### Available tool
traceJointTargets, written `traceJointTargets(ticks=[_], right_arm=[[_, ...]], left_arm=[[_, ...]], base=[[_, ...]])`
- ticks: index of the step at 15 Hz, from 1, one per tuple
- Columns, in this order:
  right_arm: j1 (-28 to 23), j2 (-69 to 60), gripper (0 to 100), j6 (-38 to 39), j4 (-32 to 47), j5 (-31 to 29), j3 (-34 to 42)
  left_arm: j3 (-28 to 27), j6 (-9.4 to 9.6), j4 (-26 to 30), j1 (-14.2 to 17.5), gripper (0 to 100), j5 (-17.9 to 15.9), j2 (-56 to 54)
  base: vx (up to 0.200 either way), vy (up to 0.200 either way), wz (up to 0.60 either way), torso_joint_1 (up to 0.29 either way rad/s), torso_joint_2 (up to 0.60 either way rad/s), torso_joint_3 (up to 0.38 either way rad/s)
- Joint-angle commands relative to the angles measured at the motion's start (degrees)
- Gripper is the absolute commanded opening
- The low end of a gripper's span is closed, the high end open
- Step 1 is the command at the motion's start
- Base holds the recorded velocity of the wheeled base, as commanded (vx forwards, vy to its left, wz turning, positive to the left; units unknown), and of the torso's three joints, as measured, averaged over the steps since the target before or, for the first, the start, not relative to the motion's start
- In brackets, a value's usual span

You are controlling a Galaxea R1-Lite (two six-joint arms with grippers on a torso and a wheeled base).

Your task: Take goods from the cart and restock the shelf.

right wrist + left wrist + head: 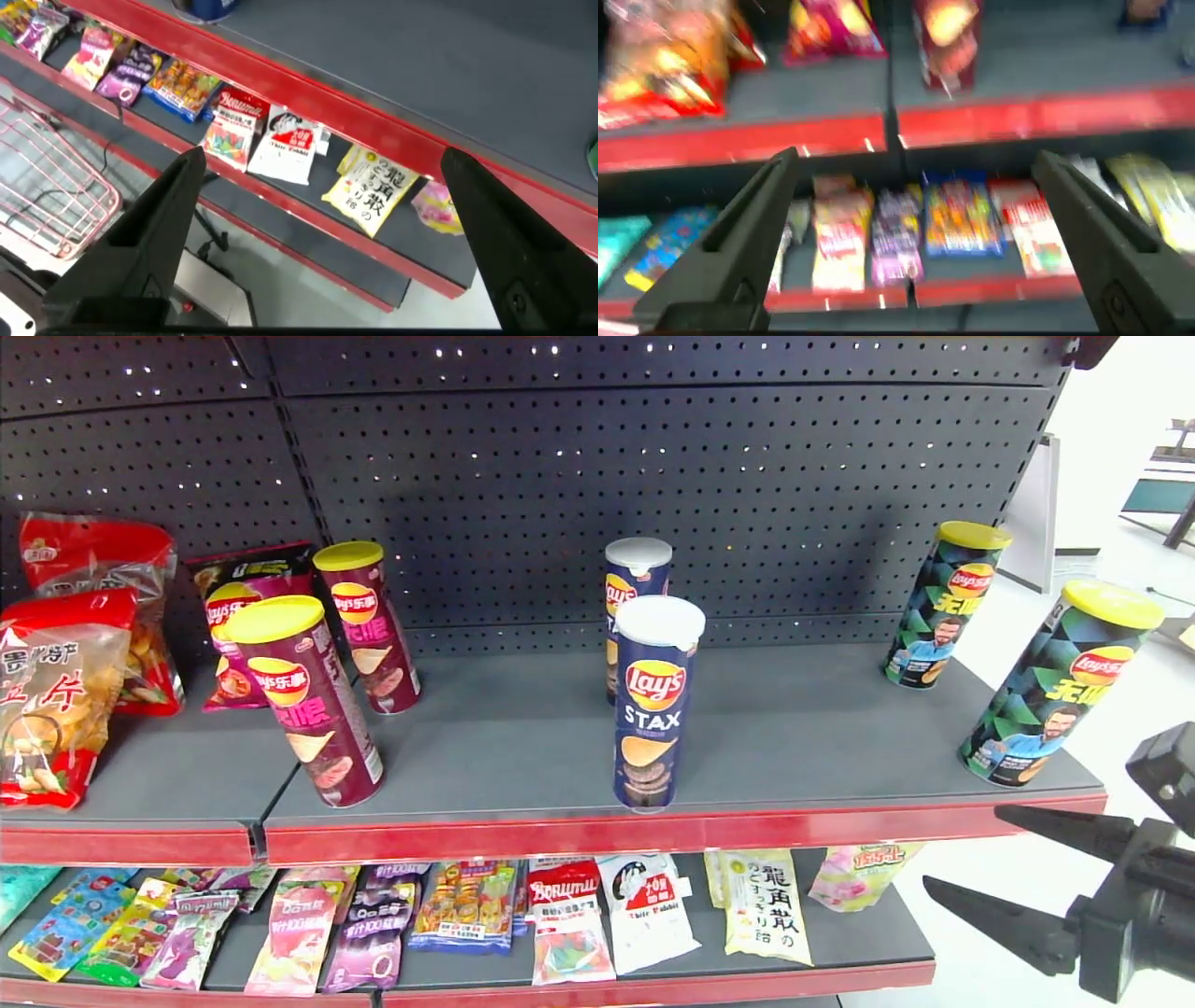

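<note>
Both pincers gape empty: your right gripper (963, 849) hangs off the right end of the shelf (747, 826), your left gripper (915, 157) faces the candy bags (896, 238) on its lower tier. The pink wire cart (56, 177) stands on the floor in front, lower down; I judge the right arm nearer. Chip cans (653, 709) stand upright, bare board between them

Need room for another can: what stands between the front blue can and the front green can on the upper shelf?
Nothing: in the head view the shelf is bare between the front blue can and the front green can.
</note>
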Motion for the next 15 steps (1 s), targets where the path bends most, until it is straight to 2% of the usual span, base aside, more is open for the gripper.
traceJointTargets(ticks=[1, 2, 3, 4, 7, 15], right_arm=[[-0.01, 2.12, 100, -0.14, -0.03, 0.03, -0.11], [0.08, 2.47, 100, -0.14, -0.03, 0.03, -0.20], [-0.01, 3.52, 100, -0.06, -0.03, 0.03, -0.64], [0.08, 4.23, 100, -0.06, -0.03, 0.03, -1.25], [0.08, 6.16, 100, -0.23, 0.06, -0.05, -4.59], [3.51, 21.10, 100, 0.30, -0.12, -0.05, -13.21]], left_arm=[[2.74, -0.24, -3.01, -0.02, 100, 0.25, -0.50], [2.82, -0.77, -3.01, -0.02, 100, -0.36, -0.50], [2.91, -2.35, -0.90, -0.02, 100, -5.55, -0.59], [2.82, -2.35, 0.07, -0.02, 100, -5.72, -0.59], [2.82, -4.55, 0.24, -0.02, 100, -4.67, -0.50], [2.82, -4.38, 0.24, -0.02, 100, -4.67, -0.50]], base=[[0.000, 0.000, 0.00, 0.000, 0.00, 0.000], [0.000, 0.000, 0.00, 0.000, 0.00, 0.000], [0.000, 0.000, 0.00, 0.000, 0.00, 0.000], [0.000, 0.000, 0.00, 0.000, 0.00, 0.000], [0.000, 0.000, 0.00, 0.000, 0.00, 0.000], [0.000, 0.000, 0.00, 0.000, 0.00, 0.000]])
